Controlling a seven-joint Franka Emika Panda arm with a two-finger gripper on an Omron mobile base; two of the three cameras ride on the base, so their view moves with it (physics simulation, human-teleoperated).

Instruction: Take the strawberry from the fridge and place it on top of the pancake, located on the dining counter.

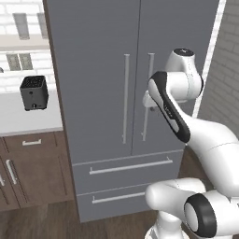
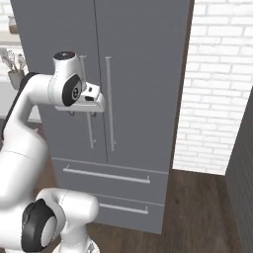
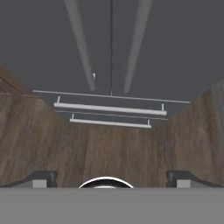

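Toaster (image 1: 34, 92): far left of the left base view we've got a small black boxy toaster on the white worktop (image 1: 28, 119), with brown cabinets (image 1: 32, 170) under it.

Utensil pot: upper left edge of the right base view there's a jar of utensils (image 2: 16, 66), partly hidden behind the arm.

Fridge (image 1: 116, 84): big matte grey unit, fills the middle of both base views. Both doors are shut, and so are the two drawers below. Two long thin vertical handles sit either side of the centre seam, and each drawer has a horizontal bar.

Strawberry: we can't see it anywhere with the doors closed, so no telling which shelf it's on.

Gripper (image 2: 81, 113): up in front of the fridge at about handle height, left of centre in the right base view. In the hand view the two dark fingertips (image 3: 41, 178) sit at the bottom left and bottom right corners, spread wide apart with nothing between them. We can't tell from the base views whether it's touching a handle.

Hand view: looks down the fridge front, handles at top centre, drawer bars mid frame, wood floor (image 3: 109, 148) below.

Brick wall (image 2: 217, 84): white brick takes the right side of the right base view.
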